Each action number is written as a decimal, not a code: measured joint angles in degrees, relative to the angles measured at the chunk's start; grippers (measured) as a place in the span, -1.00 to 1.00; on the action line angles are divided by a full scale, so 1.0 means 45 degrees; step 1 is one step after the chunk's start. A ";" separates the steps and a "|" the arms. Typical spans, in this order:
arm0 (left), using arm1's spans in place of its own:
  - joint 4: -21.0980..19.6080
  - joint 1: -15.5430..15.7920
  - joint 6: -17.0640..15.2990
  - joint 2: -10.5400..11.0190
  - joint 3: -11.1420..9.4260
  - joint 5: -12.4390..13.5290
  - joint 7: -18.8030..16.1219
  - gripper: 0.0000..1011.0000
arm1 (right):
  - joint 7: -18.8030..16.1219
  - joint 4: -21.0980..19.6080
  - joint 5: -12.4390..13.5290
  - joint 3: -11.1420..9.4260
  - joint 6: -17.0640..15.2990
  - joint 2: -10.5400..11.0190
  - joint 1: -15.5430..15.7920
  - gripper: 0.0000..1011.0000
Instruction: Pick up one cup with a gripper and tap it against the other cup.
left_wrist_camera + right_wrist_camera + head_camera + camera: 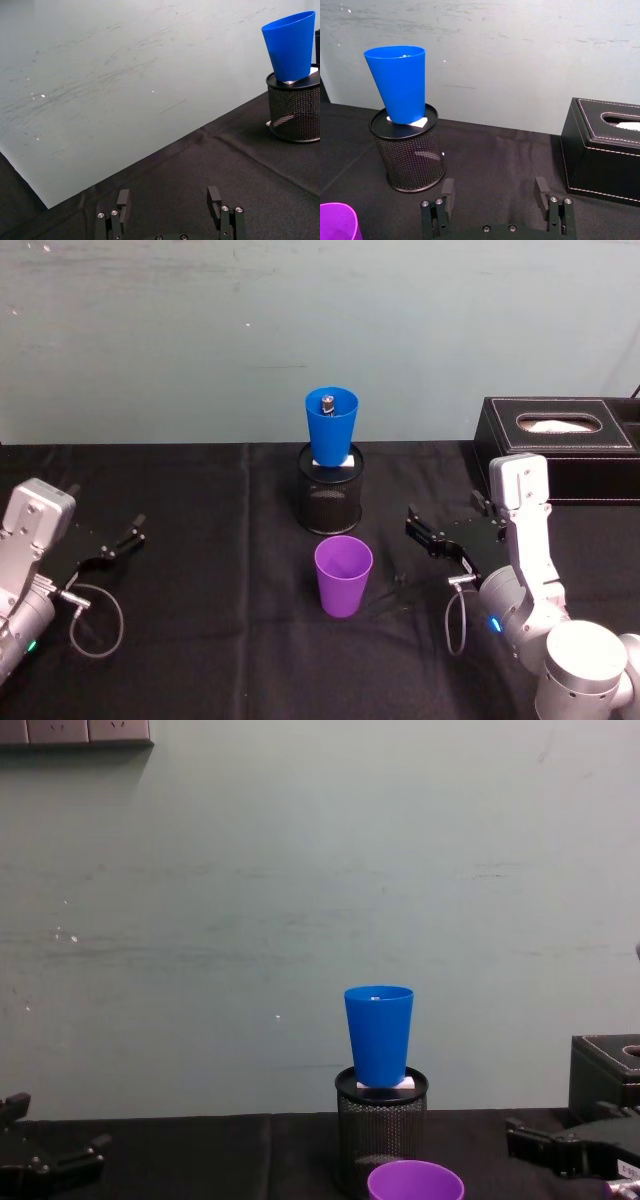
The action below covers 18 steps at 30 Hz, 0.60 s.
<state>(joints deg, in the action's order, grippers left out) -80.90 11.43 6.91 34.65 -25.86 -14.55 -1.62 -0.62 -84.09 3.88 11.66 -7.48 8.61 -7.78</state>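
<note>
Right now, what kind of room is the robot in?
Probably a lab or test bench: a table under black cloth against a bare, scuffed wall, with wall sockets above and a tissue box.

Two cups showing: one purple cup (343, 575) at lower center, one blue cup (332, 426) at center. One mesh pen holder (331, 495), one black tissue box (560, 445) at right, two pincers: left pincer (135, 530), right pincer (412, 520).
</note>
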 joint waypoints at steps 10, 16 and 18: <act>0.0000 0.0000 0.0000 0.0000 0.0000 0.0000 0.0000 0.98 | 0.0003 0.0000 0.0000 0.0000 0.0000 0.0000 0.0001 0.98; 0.0000 0.0000 0.0000 0.0000 0.0000 0.0000 0.0000 0.98 | 0.0003 -0.0001 0.0000 0.0000 0.0001 0.0000 0.0001 0.98; 0.0000 0.0000 0.0000 0.0000 0.0000 0.0000 0.0000 0.98 | 0.0003 0.0000 0.0000 0.0000 0.0001 0.0000 0.0001 0.98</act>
